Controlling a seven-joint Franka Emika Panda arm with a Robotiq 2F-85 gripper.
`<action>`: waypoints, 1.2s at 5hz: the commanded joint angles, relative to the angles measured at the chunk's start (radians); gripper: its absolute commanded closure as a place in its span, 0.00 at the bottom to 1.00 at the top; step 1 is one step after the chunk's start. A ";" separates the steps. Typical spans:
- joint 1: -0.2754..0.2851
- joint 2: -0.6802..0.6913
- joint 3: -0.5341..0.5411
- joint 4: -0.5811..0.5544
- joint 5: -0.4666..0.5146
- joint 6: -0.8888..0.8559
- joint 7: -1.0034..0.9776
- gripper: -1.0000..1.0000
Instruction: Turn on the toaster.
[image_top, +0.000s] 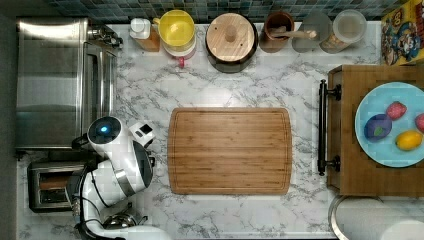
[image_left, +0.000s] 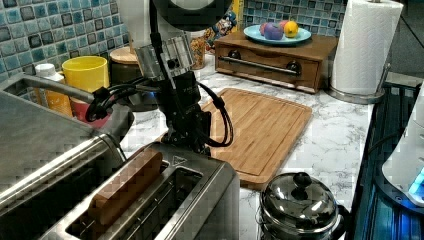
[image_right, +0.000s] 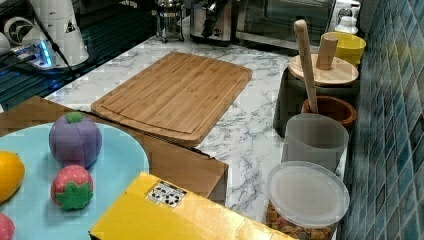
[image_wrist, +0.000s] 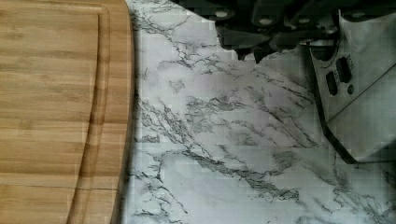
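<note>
Hiding behind the toaster (image_left: 165, 200), the claw (image_left: 192, 145) tips.

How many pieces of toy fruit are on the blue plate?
4 on the blue plate: a purple one, a strawberry, a yellow lemon, and a red piece cut off at the top view's right edge. More may lie beyond it.

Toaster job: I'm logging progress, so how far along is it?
Done: the toaster already holds bread in one slot, and the arm has reached its end by the cutting board. In hand: the gripper hangs at that end. Left: pressing the lever; the bread sits high, so it looks unpressed.
</note>
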 joint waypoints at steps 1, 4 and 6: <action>0.006 0.005 -0.033 0.020 0.009 -0.002 0.087 1.00; 0.009 0.005 -0.036 0.020 0.010 -0.002 0.087 1.00; 0.000 0.005 -0.027 0.020 0.007 -0.002 0.089 1.00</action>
